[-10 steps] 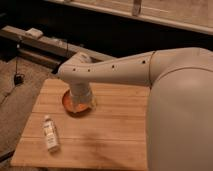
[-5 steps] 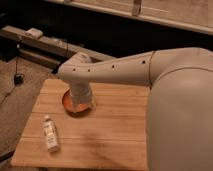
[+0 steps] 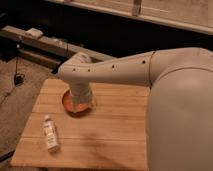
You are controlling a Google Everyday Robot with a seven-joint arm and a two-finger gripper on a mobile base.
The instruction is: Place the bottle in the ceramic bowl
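Note:
The bottle (image 3: 50, 133) is slim and whitish with a white cap and a pale label. It lies flat on the wooden table (image 3: 115, 135) near the front left. The ceramic bowl (image 3: 67, 103) is orange-brown and sits behind the bottle, toward the table's left middle. My arm reaches in from the right and bends down over the bowl, covering most of it. The gripper (image 3: 80, 102) is at the arm's lower end, right above the bowl, with its tip visible below the wrist. The bottle lies apart from the gripper, in front and to the left.
The table's left edge and front edge are close to the bottle. My large pale arm body (image 3: 180, 115) covers the table's right side. A dark bench (image 3: 45, 45) with a small white object runs behind the table. Carpet floor lies to the left.

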